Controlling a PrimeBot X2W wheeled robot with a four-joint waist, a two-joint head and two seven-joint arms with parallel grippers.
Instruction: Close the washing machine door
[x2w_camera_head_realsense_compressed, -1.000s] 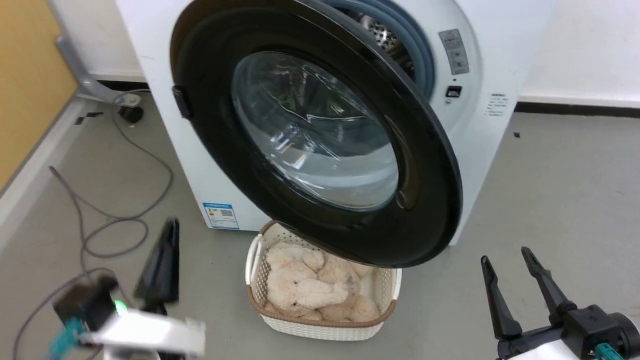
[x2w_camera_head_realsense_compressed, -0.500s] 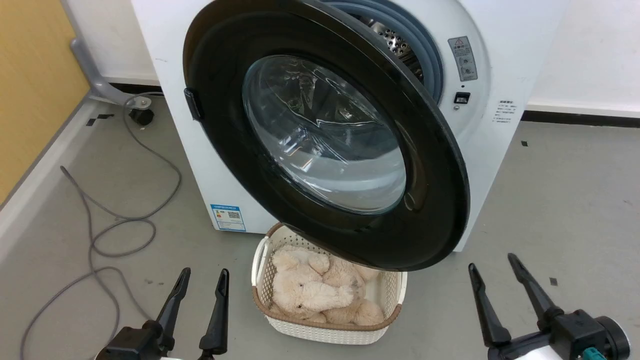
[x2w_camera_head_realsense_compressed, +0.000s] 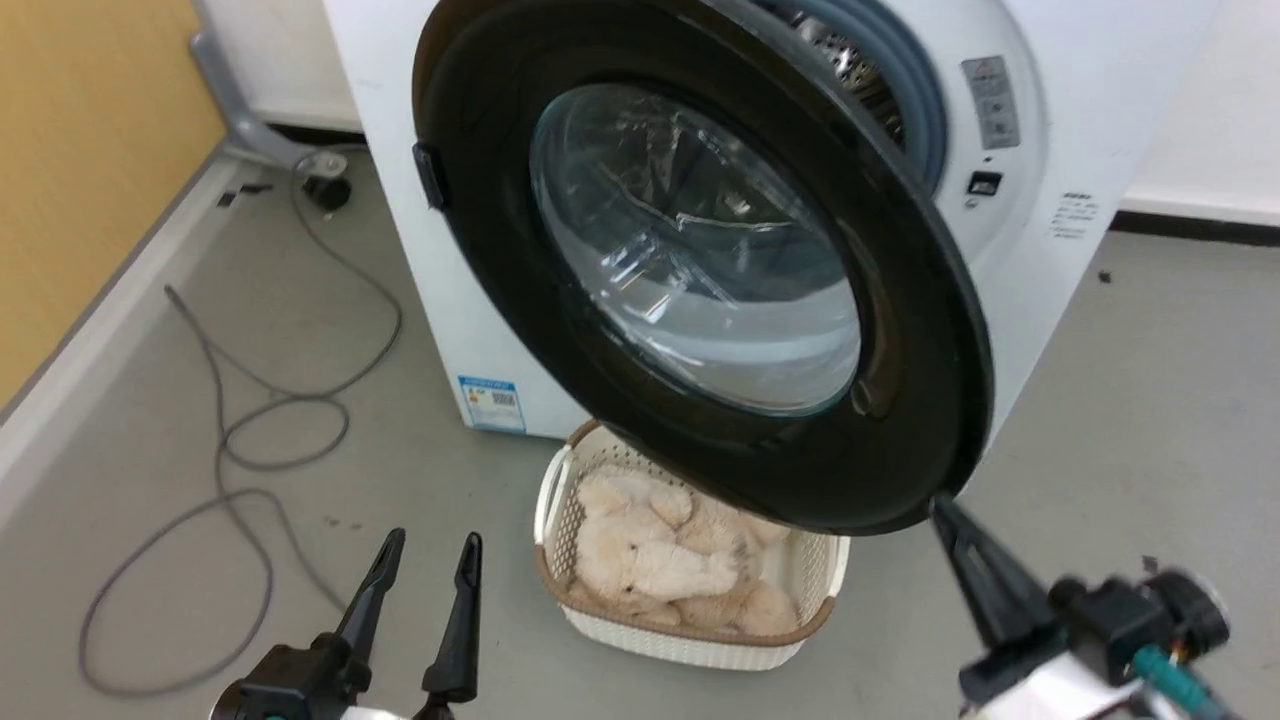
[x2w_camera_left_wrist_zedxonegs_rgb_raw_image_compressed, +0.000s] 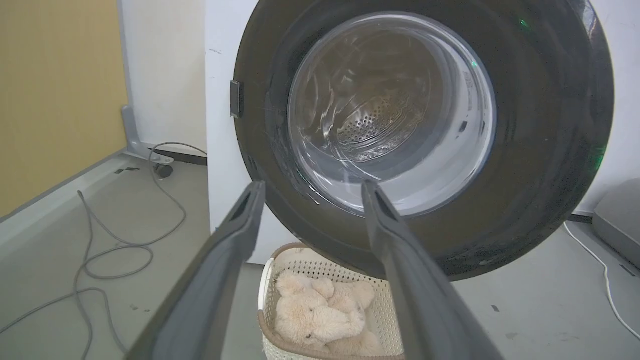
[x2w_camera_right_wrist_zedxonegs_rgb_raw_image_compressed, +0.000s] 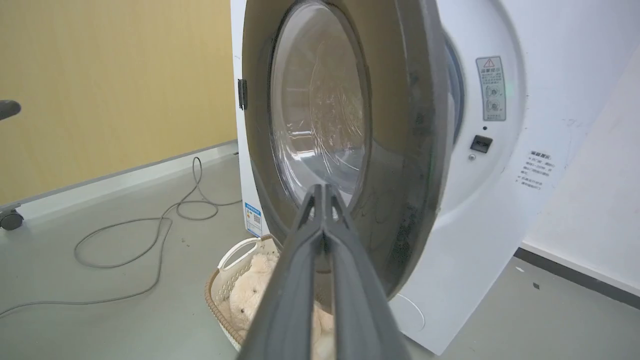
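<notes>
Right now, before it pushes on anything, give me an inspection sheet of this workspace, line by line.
Surface: grey floor, a few small dark marks.
Job's things: round black washing machine door with clear glass bowl stands partly open; white front-loading washing machine behind it, steel drum showing.
Clutter: white perforated laundry basket with brown rim, holding cream plush toys, under the door's lower edge.
End effectors: left end effector open, empty; right end effector shut, tip by the door's lower right rim, contact unclear.
Cables: grey cable looped on floor, left.
Surroundings: yellow wall panel left, white wall behind.

3 close views toward door (x2w_camera_head_realsense_compressed: 700, 260)
</notes>
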